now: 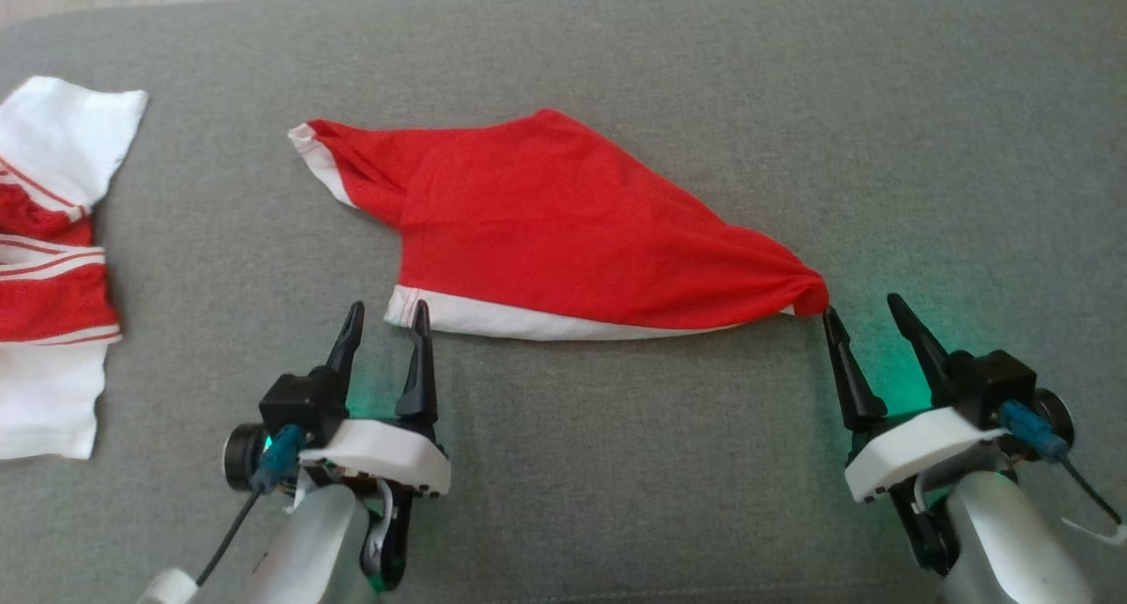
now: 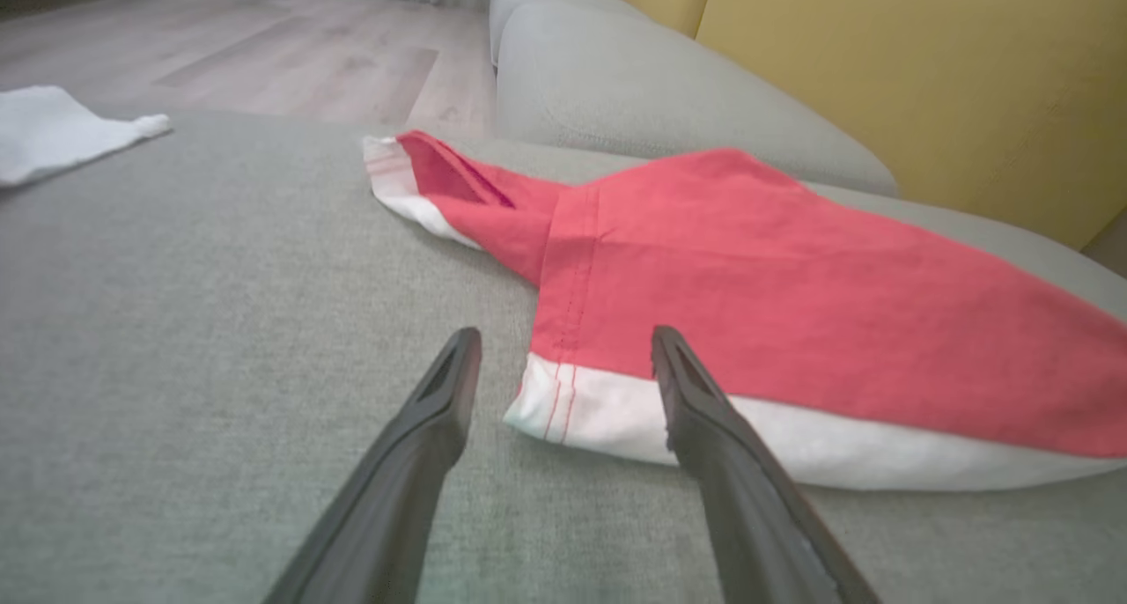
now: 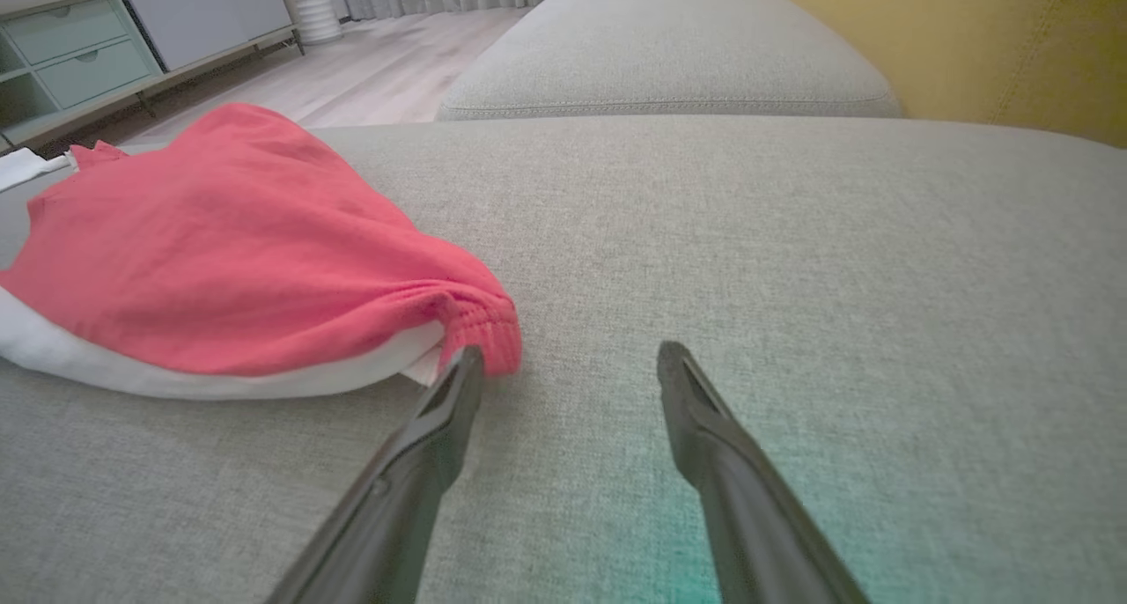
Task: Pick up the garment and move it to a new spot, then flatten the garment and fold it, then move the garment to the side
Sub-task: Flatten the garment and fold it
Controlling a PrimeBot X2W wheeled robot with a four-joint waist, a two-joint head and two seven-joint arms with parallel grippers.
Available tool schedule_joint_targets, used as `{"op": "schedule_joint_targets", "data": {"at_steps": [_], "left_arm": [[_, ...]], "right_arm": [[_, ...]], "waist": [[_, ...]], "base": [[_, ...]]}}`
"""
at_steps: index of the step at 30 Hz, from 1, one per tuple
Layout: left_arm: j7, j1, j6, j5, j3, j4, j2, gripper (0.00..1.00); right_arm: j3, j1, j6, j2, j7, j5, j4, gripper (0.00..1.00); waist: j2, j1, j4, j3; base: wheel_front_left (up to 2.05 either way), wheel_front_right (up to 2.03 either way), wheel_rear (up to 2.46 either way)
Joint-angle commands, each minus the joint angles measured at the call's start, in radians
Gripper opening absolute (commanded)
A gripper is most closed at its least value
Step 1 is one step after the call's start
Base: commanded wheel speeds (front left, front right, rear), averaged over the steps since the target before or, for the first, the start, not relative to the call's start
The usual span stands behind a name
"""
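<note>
The garment (image 1: 563, 225) is red with white hems and lies on the grey couch seat (image 1: 704, 463), its right corner bunched into a point. My left gripper (image 1: 385, 312) is open just in front of the near left hem corner; in the left wrist view that white corner (image 2: 572, 406) sits between the two fingers. My right gripper (image 1: 863, 306) is open too, its left fingertip touching the bunched red corner (image 3: 480, 327), nothing between its fingers (image 3: 696, 410).
Another red and white striped garment (image 1: 48, 261) lies at the couch's left edge. A second grey cushion (image 3: 669, 67) and a yellow backrest (image 2: 924, 76) rise beyond the seat. Wooden floor and a low cabinet (image 3: 106, 45) lie past the edge.
</note>
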Motion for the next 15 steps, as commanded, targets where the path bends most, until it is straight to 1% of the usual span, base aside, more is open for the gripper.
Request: {"op": "schedule_joint_targets", "data": {"at_steps": [1, 8, 9, 10, 11, 12, 14, 15], "left_arm": [[-0.005, -0.033, -0.004, 0.002, 0.037, -0.013, 0.006, 1.0], [-0.005, -0.082, -0.022, 0.001, 0.05, 0.085, 0.006, 1.0], [-0.005, -0.086, -0.024, 0.001, 0.051, 0.092, 0.006, 0.91], [-0.005, -0.089, -0.026, 0.001, 0.051, 0.099, 0.006, 0.71], [-0.005, -0.091, -0.024, -0.002, 0.055, 0.101, 0.006, 0.48], [-0.005, -0.093, -0.023, -0.002, 0.056, 0.101, 0.006, 0.45], [-0.005, -0.092, -0.026, 0.0, 0.055, 0.11, 0.006, 0.04], [-0.005, -0.092, -0.028, 0.003, 0.054, 0.112, 0.006, 0.0]], "right_arm": [[0.015, -0.012, 0.002, -0.002, -0.011, -0.008, -0.033, 1.0], [0.027, -0.026, 0.002, 0.006, -0.011, -0.005, -0.045, 1.0], [0.026, -0.027, 0.002, 0.009, -0.011, -0.004, -0.048, 1.0], [0.026, -0.027, 0.002, 0.011, -0.011, -0.004, -0.05, 1.0], [0.025, -0.028, 0.002, 0.011, -0.011, -0.003, -0.051, 1.0], [0.024, -0.028, 0.002, 0.011, -0.011, -0.002, -0.052, 1.0], [0.023, -0.028, 0.002, 0.011, -0.011, 0.001, -0.052, 1.0], [0.023, -0.029, 0.002, 0.011, -0.011, 0.003, -0.052, 1.0]], "waist": [[0.0, -0.0001, -0.009, 0.011], [0.0, -0.0001, -0.034, 0.039], [0.0, -0.0001, -0.035, 0.04], [0.0, -0.0001, -0.035, 0.041], [0.0, -0.0001, -0.034, 0.043], [0.0, -0.0001, -0.033, 0.044], [0.0, -0.0001, -0.028, 0.042], [0.0, -0.0001, -0.024, 0.042]], "base": [[0.0, 0.0, 0.0], [0.0, 0.0, 0.0], [0.0, 0.0, 0.0], [0.0, 0.0, 0.0], [0.0, 0.0, 0.0], [0.0, 0.0, 0.0], [0.0, 0.0, 0.0], [0.0, 0.0, 0.0]]}}
